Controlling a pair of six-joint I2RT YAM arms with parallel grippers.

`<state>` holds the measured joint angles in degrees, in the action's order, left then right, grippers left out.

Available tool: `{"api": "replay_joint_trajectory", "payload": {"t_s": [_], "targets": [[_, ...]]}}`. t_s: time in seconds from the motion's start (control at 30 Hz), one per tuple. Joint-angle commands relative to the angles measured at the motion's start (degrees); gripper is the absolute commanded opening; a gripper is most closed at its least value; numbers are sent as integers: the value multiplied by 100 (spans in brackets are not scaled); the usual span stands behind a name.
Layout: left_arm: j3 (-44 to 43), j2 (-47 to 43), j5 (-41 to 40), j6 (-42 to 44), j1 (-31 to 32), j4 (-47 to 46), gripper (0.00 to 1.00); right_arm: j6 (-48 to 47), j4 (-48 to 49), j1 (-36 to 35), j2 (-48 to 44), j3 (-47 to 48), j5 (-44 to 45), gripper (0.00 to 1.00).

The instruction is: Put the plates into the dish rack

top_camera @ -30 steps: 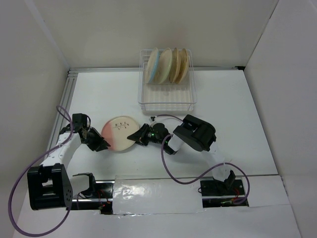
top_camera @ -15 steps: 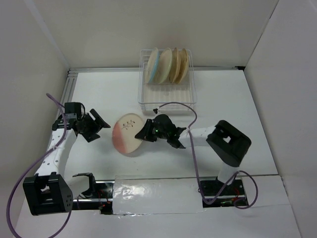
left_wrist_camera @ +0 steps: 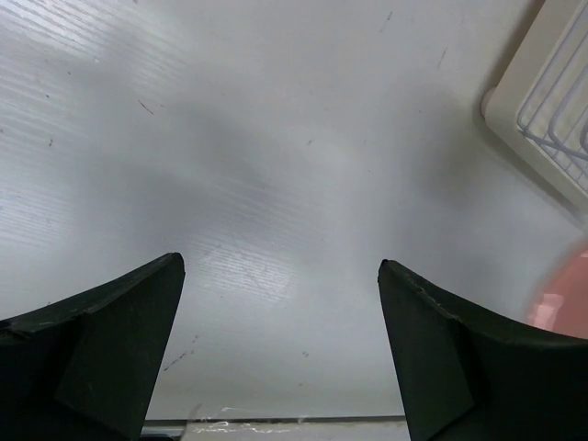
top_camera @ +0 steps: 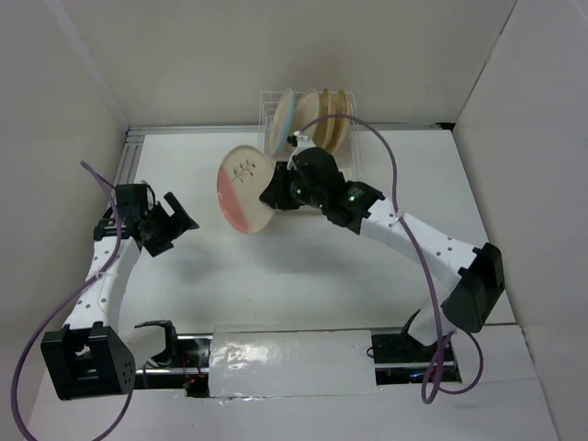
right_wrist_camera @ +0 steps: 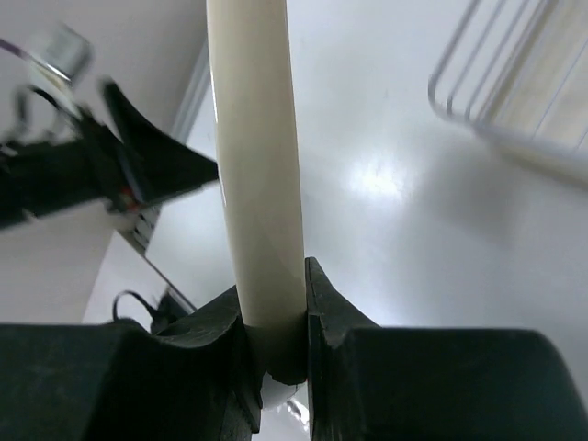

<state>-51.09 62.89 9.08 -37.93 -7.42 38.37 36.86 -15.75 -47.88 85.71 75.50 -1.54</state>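
The part-pink plate (top_camera: 243,188) hangs in the air, tilted, just left of the white dish rack (top_camera: 268,101). My right gripper (top_camera: 274,195) is shut on its right rim. In the right wrist view that plate (right_wrist_camera: 257,156) shows edge-on, pinched between the fingers of the right gripper (right_wrist_camera: 276,317). Several plates (top_camera: 317,115) stand upright in the back of the rack. My left gripper (top_camera: 171,226) is open and holds nothing, low over the table at the left. The left wrist view has the left gripper (left_wrist_camera: 280,266) with bare table between its jaws.
A rack corner (left_wrist_camera: 551,101) and the pink plate's edge (left_wrist_camera: 565,296) show at the right of the left wrist view. The rack's wire wall (right_wrist_camera: 514,83) lies ahead to the right in the right wrist view. White walls close in the table on three sides.
My left gripper let go of the pink plate, opened wide and drew back left. My right arm lifted the plate off the table and carried it up toward the rack.
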Motion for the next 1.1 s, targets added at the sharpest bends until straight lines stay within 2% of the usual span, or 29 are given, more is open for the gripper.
{"api": "replay_joint_trajectory", "payload": {"t_s": [0.0, 0.23, 0.33, 0.57, 0.73, 1.07], "targets": [[116, -93, -327, 181, 4, -251, 100, -696, -156, 208, -117, 1497, 189, 0], [134, -207, -83, 418, 4, -400, 100, -1312, -394, 507, 797, 3398, 909, 0], [204, -330, 58, 470, 4, -471, 100, -1506, -27, 613, 1183, 3821, 1401, 0], [257, -383, 278, 471, 56, -576, 100, -1998, 1055, 779, 1966, 4227, 2815, 0], [310, -497, 340, 471, 109, -629, 100, -2192, 2355, 841, 2343, 3787, 3239, 0], [310, -550, 340, 471, 109, -629, 100, -2087, 2129, 894, 3810, 5113, 4083, 0]]}}
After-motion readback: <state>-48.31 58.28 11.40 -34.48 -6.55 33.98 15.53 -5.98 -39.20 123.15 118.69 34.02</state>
